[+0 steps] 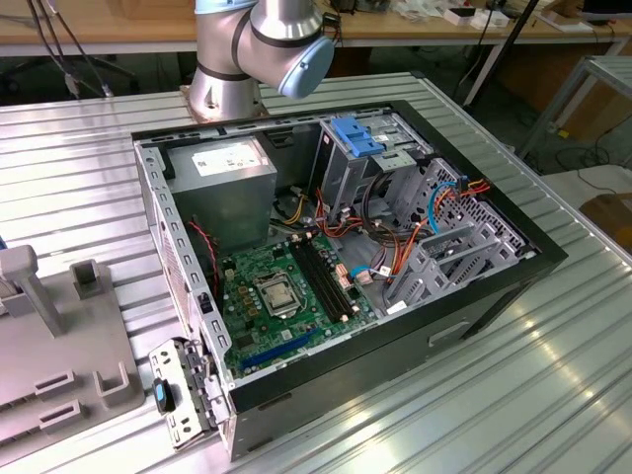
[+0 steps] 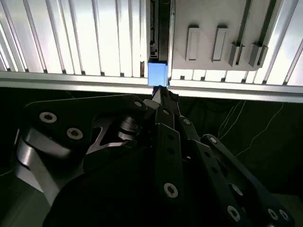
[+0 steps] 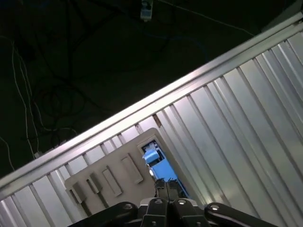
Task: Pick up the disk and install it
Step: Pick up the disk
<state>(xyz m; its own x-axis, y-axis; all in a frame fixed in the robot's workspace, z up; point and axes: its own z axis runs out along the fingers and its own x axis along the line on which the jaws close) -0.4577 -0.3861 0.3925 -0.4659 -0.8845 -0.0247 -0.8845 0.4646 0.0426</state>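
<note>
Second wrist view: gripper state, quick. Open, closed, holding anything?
Gripper: tip close to the blue edge of the disk; it is closed; whether it is holding the disk cannot be told.

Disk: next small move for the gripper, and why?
Probably open the shut gripper first, then ease it down onto the disk: it sits in a slot of the grey holder, the gripper is lined up right at its blue end, and no grip is evident.

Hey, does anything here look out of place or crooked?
Mainly one thing: a metal flap at the computer case's corner hangs swung outward, tilted off the frame. The side is off and cables lie loose inside, likely deliberate.
</note>
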